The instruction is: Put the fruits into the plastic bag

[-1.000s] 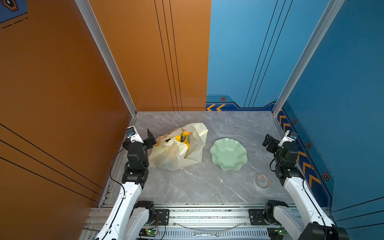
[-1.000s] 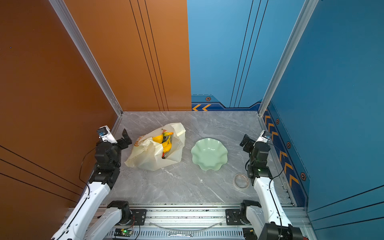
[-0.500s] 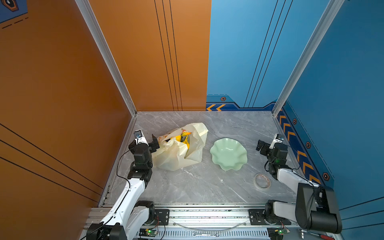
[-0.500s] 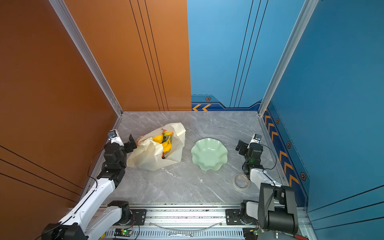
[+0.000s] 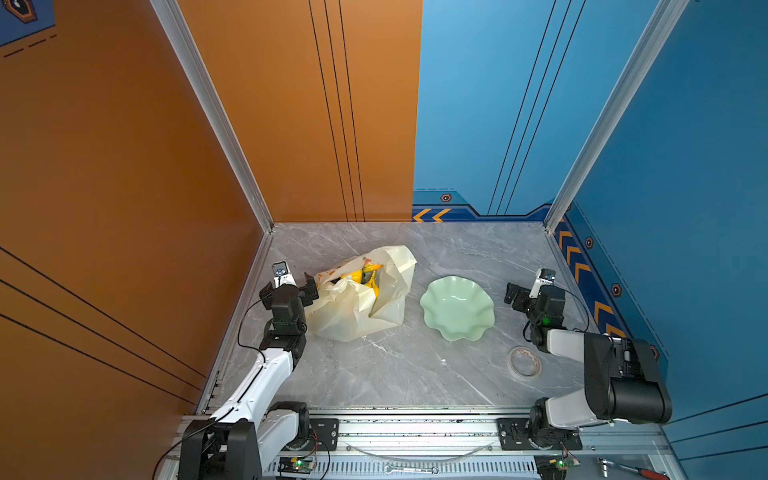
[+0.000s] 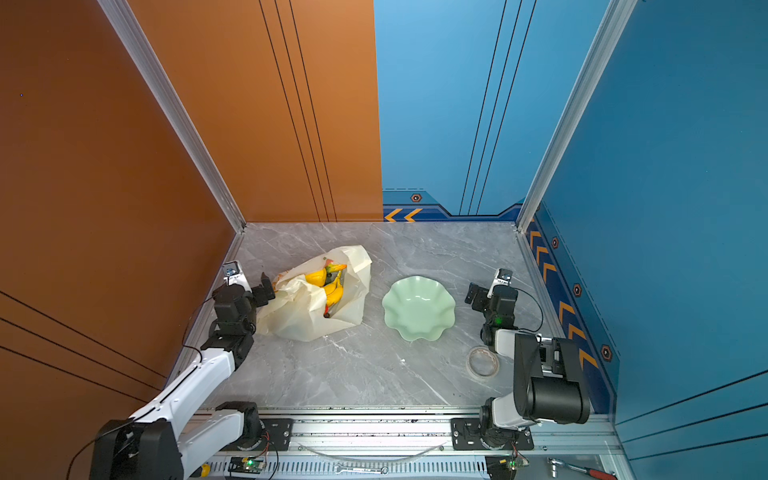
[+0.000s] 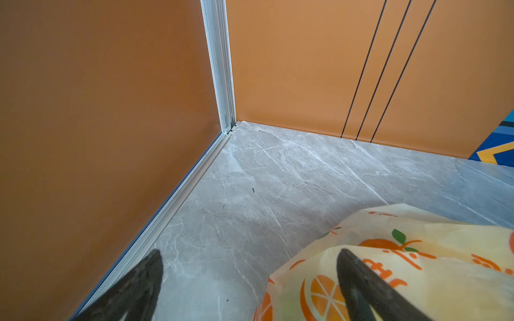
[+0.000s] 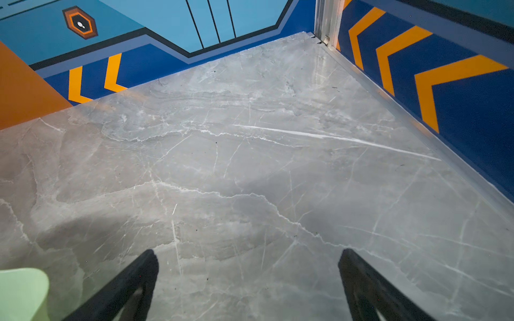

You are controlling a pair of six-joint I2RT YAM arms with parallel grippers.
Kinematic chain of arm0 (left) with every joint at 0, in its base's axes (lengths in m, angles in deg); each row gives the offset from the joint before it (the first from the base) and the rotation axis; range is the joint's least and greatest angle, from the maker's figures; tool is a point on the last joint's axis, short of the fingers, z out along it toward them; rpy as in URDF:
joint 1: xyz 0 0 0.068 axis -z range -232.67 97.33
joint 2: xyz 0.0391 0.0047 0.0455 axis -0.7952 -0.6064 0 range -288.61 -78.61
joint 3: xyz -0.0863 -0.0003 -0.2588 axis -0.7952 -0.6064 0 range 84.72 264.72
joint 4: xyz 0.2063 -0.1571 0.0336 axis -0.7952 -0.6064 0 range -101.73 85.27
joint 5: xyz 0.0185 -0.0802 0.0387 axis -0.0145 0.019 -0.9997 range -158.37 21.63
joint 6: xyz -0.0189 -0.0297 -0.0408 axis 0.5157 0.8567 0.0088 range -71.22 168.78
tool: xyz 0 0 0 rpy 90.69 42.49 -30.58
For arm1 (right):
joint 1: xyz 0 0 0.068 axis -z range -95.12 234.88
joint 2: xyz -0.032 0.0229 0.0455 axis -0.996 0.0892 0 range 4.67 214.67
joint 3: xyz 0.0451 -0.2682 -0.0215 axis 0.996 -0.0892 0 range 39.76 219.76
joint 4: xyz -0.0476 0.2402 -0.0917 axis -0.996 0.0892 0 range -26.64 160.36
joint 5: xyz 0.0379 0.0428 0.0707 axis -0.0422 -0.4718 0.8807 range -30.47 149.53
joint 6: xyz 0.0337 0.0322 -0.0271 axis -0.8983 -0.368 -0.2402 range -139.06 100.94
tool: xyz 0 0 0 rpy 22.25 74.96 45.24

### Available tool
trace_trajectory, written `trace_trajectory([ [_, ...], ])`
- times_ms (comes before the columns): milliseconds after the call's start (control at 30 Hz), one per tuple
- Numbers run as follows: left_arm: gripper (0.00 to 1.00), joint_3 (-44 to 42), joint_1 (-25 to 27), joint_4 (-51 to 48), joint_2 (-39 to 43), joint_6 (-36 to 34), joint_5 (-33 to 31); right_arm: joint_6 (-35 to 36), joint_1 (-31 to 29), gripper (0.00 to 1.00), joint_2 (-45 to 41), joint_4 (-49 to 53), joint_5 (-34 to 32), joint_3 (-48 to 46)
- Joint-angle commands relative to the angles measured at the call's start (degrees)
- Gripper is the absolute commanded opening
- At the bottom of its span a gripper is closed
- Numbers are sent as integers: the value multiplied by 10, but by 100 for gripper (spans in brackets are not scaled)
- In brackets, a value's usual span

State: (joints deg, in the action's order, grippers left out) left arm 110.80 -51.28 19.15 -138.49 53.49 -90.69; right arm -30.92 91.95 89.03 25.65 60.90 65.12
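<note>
On table (image 5: 374,374) | plastic bag (image 5: 353,316) holds fruits (image 5: 359,276) | left gripper (image 7: 249,253), right gripper (image 8: 247,251): released

Fruits (image 6: 331,289), seemingly bananas, lie inside crumpled plastic bag (image 6: 291,324).

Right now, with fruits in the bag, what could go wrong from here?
1. The open left hand has one finger right at the plastic bag; pulling away could snag the film.
2. The bag's mouth gapes with the fruits at the opening; a tug might spill them.
</note>
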Motion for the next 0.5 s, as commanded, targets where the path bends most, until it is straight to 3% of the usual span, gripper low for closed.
trace_trajectory([
  [0, 98, -13, -4, 30, -22, -11, 1, 9, -4, 100, 9, 4, 6, 26],
  [467, 98, -20, 5, 121, -148, -27, 41, 26, -17, 100, 12, 7, 10, 30],
])
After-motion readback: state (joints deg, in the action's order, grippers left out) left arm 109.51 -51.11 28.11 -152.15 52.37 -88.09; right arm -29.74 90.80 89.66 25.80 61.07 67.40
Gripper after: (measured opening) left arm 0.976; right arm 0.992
